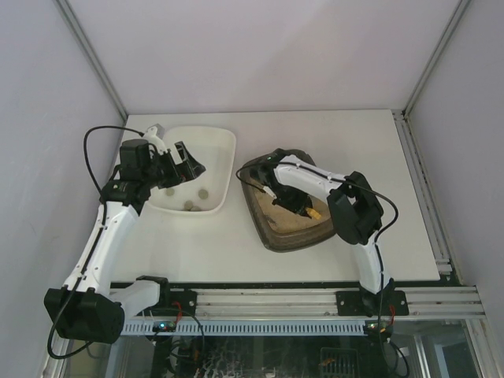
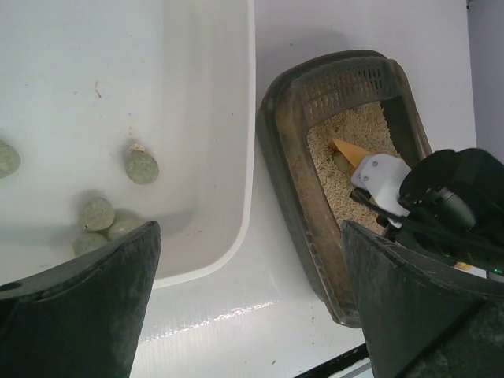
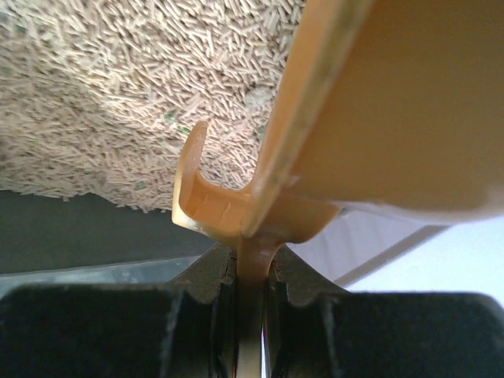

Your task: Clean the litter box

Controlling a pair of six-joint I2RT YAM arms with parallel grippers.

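Task looks partway thru, we reckon. The litter box (image 1: 264, 224) sits on the table (image 1: 339, 142) right of ctr, just beside the white tray (image 1: 233, 157) w/ a thin gap btw them, and there's tan litter (image 2: 346, 130) in it. Several grey-green lumps (image 2: 142, 167) lie in the white tray, so we take it some waste is already out of the box & dumped there; that part is done. The right gripper (image 3: 250, 272) is down inside the litter box, jaws pinched tight on the handle of an orange scoop (image 3: 354, 110), blade low over the pellets. We can't tell if anything is on it. We spot one small greyish bit (image 3: 253, 98) in the litter next to the scoop edge, but can't say if it's a clump or just pellets. The left gripper (image 2: 250, 260) hangs over the white tray, jaws spread wide, holding nothing. What's left, imo: sift the rest of the litter, esp. the parts hidden under the right arm in the top view, and carry any clumps over to the tray. Much of the litter surface is out of sight, so we can't say how many remain.
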